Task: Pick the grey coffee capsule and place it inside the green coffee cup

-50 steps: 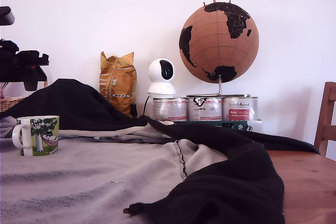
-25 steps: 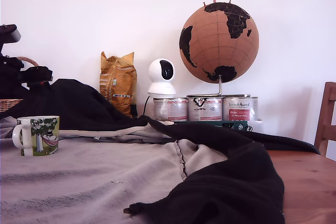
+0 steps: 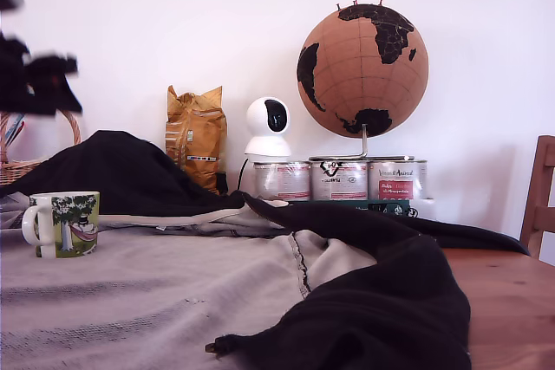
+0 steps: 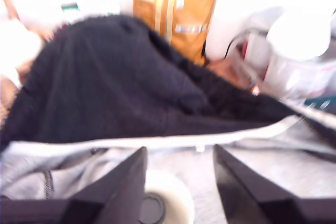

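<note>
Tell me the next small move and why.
Probably lift the end effector straight up and away: it is open and empty, and a dark round shape, likely the grey coffee capsule, already seems to lie inside the green coffee cup below it.

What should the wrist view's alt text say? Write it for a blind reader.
Blurred wrist view: the open tool hangs above the green coffee cup, whose white rim rings a small dark round thing, likely the grey coffee capsule. Behind lie a black garment and an orange bag.
</note>
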`<state>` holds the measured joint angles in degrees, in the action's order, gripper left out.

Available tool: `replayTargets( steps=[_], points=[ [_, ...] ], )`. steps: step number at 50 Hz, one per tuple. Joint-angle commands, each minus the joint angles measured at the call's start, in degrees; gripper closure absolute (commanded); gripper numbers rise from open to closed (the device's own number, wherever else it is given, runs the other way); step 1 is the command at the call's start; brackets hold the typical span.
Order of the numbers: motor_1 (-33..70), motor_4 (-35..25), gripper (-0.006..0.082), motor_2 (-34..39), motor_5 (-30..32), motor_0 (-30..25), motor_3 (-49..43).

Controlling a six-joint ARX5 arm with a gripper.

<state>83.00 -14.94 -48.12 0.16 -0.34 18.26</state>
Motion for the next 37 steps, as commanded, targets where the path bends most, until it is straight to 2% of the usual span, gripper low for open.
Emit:
replayTargets(
  steps=[1, 20, 37],
  points=[
    [-2.93, -0.07, 0.0785, -0.5, -0.33, -0.2, -3.19],
    [-19.21, -0.07, 0.0785, 0.24, -1.44, -0.48, -19.37],
    [-35.5, 0.74, 0.0786, 10.29, -4.92, -2.1, -20.57]
  ],
)
